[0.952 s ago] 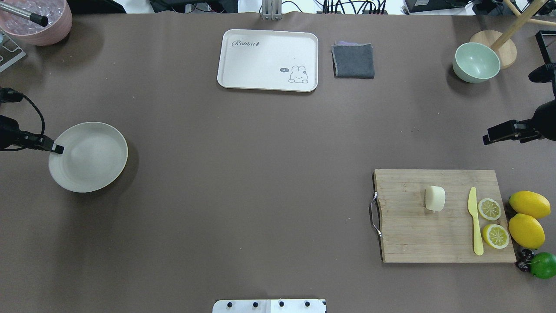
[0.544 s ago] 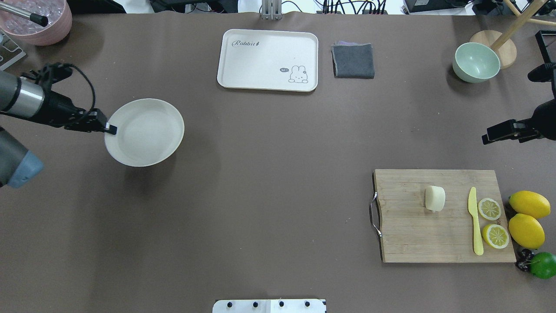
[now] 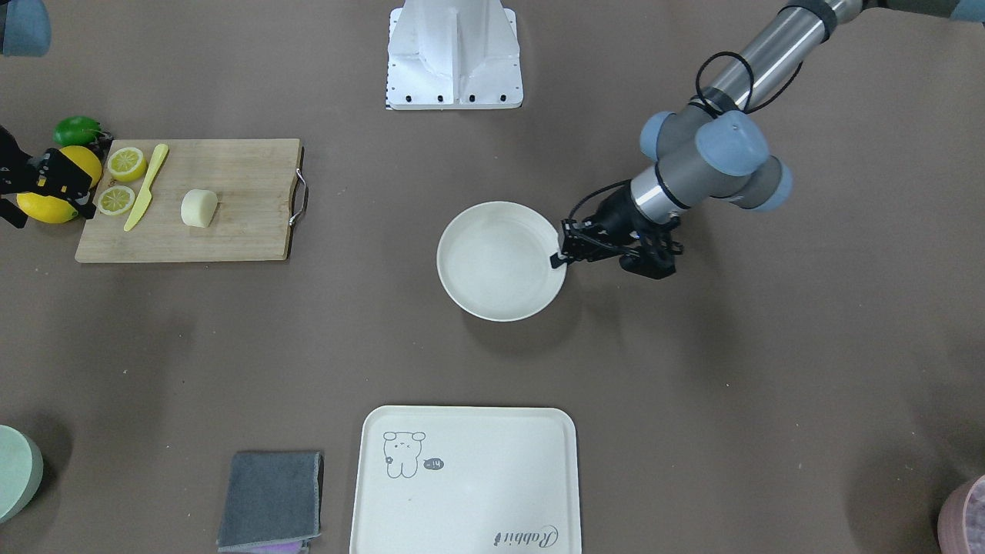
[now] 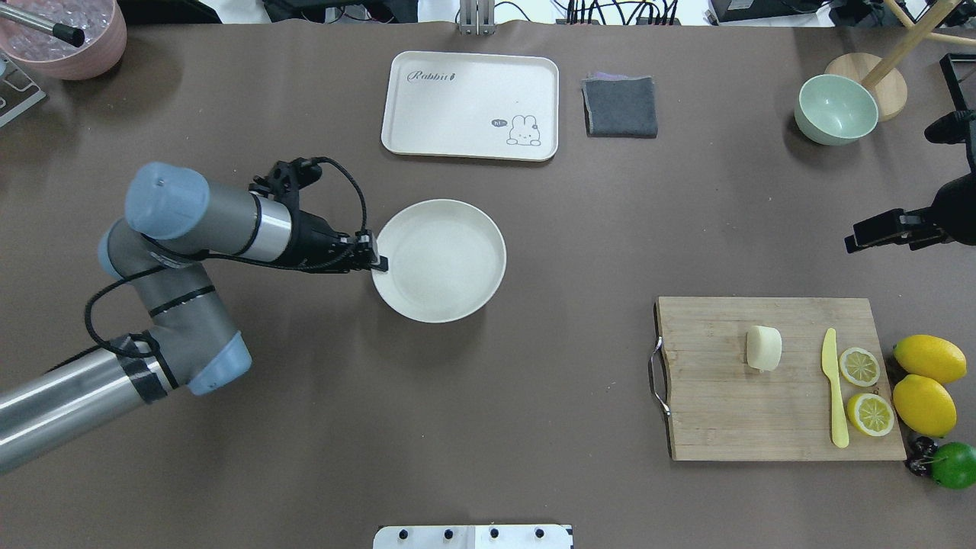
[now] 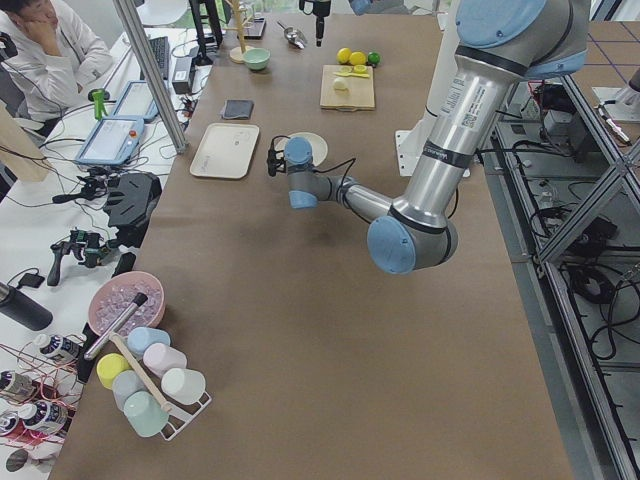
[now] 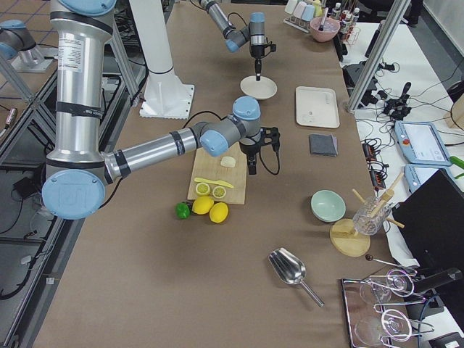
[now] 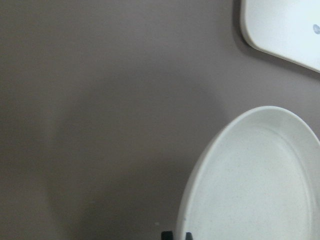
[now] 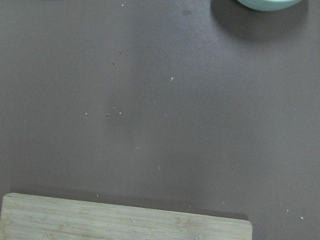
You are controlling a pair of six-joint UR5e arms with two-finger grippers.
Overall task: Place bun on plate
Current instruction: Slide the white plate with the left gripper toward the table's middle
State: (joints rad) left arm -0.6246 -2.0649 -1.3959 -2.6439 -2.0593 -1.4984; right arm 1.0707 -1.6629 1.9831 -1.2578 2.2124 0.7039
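Bun (image 4: 764,348) rests on cutting board (image 4: 724,412), well apart from plate (image 4: 450,259). Left tool (image 4: 379,264) is closed on plate rim (edge nearest its arm); right tool (image 4: 852,242) hangs near board, jaws wide open.

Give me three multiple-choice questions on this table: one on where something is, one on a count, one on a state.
1. The small pale cream bun lies on: A the wooden cutting board; B the rabbit-print tray; C the pale green bowl.
2. Cut yellow lemon slices on that board: A one; B two; C four.
3. On the left gripper, the jaws are: A open over the tray; B shut on the bun; C shut on the round off-white plate's rim.
Answers: 1 A, it sits mid-board; 2 B, two lie beside the yellow plastic knife; 3 C, they pinch the rim nearest the arm.
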